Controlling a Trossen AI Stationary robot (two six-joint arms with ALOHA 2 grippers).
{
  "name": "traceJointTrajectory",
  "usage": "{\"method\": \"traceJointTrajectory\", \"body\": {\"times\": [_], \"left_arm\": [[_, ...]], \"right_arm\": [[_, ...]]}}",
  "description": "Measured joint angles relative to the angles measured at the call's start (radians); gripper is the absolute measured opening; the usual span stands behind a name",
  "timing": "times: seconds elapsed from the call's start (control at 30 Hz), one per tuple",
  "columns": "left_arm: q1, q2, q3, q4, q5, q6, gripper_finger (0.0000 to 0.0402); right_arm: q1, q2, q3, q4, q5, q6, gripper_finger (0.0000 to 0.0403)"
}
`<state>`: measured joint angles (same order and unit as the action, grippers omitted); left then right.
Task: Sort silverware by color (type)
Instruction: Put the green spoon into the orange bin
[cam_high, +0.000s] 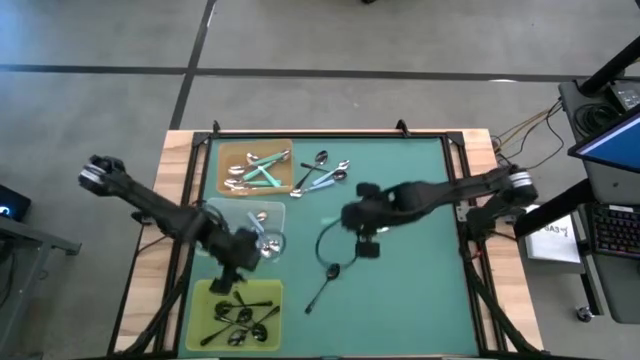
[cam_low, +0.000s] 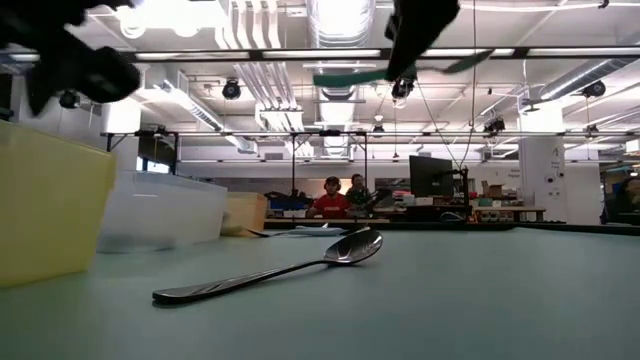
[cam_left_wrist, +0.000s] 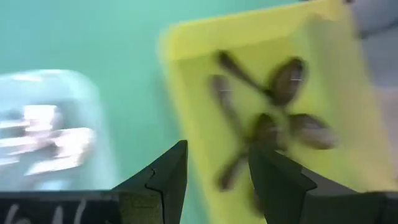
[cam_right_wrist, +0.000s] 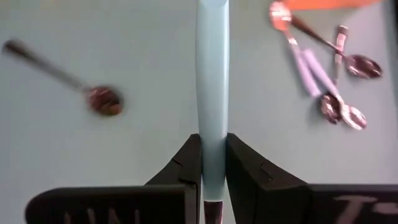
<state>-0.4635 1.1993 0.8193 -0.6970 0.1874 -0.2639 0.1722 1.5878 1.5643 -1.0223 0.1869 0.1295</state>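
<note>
My right gripper (cam_right_wrist: 212, 163) hangs over the mat's middle (cam_high: 342, 221), shut on a mint-teal-handled spoon (cam_right_wrist: 212, 74). One black-handled spoon (cam_high: 324, 286) lies flat on the mat just near of it and also shows in the low view (cam_low: 300, 265). My left gripper (cam_left_wrist: 214, 180) is open and empty above the far edge of the yellow tray (cam_high: 205, 300), which holds several black spoons (cam_left_wrist: 273, 118). Two pale-blue-handled spoons (cam_high: 325, 175) lie loose on the mat. Teal spoons (cam_high: 262, 172) lie in the brown tray. My right gripper pinches the spoon's mint-teal handle (cam_right_wrist: 212, 146) between its two fingers (cam_right_wrist: 186, 168). The handle lies across the fingers and reaches out to one side. The spoon is lifted well clear of the mat and about level (cam_low: 350, 76).
A clear tray (cam_high: 225, 213) with spoons sits between the brown tray (cam_high: 232, 156) and the yellow one, under the left arm. The mat's right half (cam_high: 410, 290) is bare. A black frame runs along the mat's edge (cam_high: 330, 134). People sit far behind the table (cam_low: 340, 195).
</note>
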Motion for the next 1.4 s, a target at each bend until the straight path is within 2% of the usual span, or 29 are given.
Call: {"method": "traceJointTrajectory", "body": {"times": [0.13, 0.3, 0.47, 0.6, 0.77, 0.83, 1.03, 1.2, 1.4], "left_arm": [[0.135, -0.106, -0.010, -0.080, -0.115, 0.184, 0.0150], [0.300, -0.197, -0.023, -0.045, -0.277, 0.402, 0.0150], [0.525, -0.229, -0.054, 0.144, -0.279, 0.490, 0.0150], [0.697, -0.209, -0.071, 0.383, -0.213, 0.446, 0.0150], [0.832, -0.154, -0.068, 0.661, -0.011, 0.247, 0.0150], [0.847, -0.138, -0.069, 0.718, 0.010, 0.200, 0.0150], [0.848, -0.115, -0.070, 0.807, -0.002, 0.158, 0.0150], [0.848, -0.108, -0.070, 0.942, -0.020, 0.116, 0.0150], [0.854, -0.104, -0.063, 1.037, -0.183, 0.121, 0.0150]], "right_arm": [[-0.080, -0.118, -0.210, 0.245, 0.000, 0.037, 0.0034], [-0.144, -0.198, -0.455, 0.729, 0.026, 0.063, 0.0034], [-0.165, -0.166, -0.621, 1.284, 0.114, 0.062, 0.0034], [-0.166, -0.091, -0.648, 1.533, 0.192, 0.006, 0.0034], [-0.166, -0.008, -0.577, 1.552, 0.269, -0.073, 0.0034], [-0.166, 0.026, -0.535, 1.551, 0.302, -0.136, 0.0034], [-0.180, 0.081, -0.409, 1.549, 0.413, -0.327, 0.0034], [-0.222, 0.092, -0.345, 1.552, 0.417, -0.400, 0.0034], [-0.257, 0.088, -0.334, 1.550, 0.415, -0.439, 0.0034]]}}
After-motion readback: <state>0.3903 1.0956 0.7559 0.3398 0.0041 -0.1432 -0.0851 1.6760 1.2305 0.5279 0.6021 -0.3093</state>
